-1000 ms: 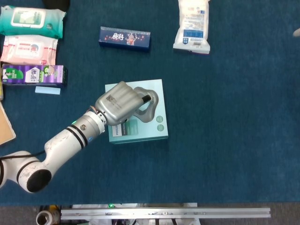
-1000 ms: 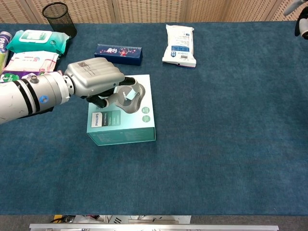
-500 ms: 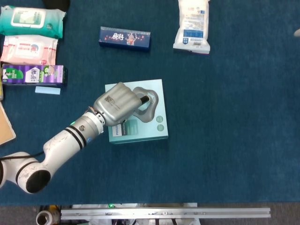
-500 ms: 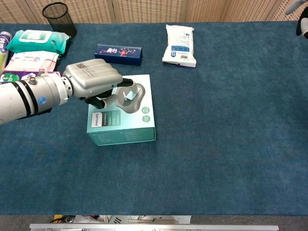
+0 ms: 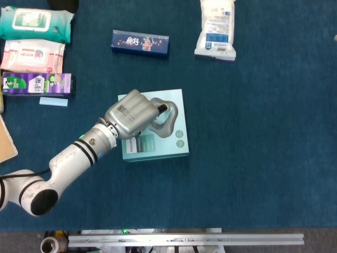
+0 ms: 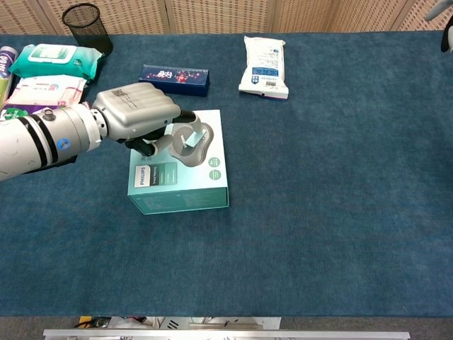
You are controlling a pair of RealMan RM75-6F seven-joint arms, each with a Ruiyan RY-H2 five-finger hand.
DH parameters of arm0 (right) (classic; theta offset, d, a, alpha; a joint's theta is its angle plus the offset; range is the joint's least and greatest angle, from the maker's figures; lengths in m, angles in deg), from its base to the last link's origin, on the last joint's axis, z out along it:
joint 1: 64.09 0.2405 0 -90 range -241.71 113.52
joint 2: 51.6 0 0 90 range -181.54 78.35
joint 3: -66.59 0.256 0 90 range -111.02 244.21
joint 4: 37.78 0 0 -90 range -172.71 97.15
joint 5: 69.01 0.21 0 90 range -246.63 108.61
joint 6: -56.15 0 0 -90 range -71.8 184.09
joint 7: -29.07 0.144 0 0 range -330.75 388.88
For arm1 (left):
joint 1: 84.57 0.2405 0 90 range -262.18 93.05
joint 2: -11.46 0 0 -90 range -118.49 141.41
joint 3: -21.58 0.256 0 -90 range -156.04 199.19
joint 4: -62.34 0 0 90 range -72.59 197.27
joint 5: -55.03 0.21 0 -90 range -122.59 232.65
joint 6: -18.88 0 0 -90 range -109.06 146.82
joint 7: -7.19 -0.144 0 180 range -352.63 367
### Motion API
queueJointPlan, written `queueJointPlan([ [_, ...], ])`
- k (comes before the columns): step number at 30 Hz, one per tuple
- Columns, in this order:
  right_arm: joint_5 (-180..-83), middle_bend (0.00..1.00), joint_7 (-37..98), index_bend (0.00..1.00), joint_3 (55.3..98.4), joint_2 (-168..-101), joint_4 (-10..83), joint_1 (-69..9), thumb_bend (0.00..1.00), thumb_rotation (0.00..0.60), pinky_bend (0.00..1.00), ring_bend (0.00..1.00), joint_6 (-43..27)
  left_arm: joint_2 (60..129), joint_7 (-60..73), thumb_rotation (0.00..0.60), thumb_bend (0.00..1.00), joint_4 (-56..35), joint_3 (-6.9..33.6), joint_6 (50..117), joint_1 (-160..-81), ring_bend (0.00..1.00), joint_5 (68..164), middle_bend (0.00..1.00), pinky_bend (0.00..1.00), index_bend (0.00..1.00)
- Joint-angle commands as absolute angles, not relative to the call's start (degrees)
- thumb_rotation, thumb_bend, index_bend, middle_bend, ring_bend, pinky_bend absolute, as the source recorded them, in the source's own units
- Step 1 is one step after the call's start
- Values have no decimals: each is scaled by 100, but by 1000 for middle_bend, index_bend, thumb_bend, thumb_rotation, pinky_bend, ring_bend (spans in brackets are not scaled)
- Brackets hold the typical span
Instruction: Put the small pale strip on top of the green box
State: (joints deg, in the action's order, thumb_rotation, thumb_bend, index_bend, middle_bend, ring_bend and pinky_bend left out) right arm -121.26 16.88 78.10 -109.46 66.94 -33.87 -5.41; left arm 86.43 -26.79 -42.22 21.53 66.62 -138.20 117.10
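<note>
1. The left hand [image 6: 138,113] is pinching the small pale strip [image 6: 187,139] just above the green box [image 6: 180,185].
2. Judging by this, only lowering and releasing are remaining.
3. The right hand [image 6: 444,28] is sitting far right, its grip unclear.

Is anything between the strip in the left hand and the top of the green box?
Nothing visible. The left hand holds the small pale strip directly over the green box, whose top carries only its printed picture. In the head view the hand hides the strip.

Even bright overhead light, soft shadows, pics sharp, no glare.
</note>
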Motion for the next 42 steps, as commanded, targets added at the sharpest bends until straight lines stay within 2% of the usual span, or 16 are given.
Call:
queueJointPlan([
  [1, -12125, 574, 1696, 304, 7815, -10943, 6687, -3391, 585, 600, 732, 595, -538, 8668, -2704, 600, 807, -4193, 2168, 6643, -13838, 1000, 11684, 1000, 966, 219],
  [42, -12133, 574, 1818, 305, 7833, -10933, 6572, -3473, 585, 600, 732, 595, -482, 8742, -2722, 600, 806, -4204, 2165, 6740, -13936, 1000, 11560, 1000, 966, 213],
])
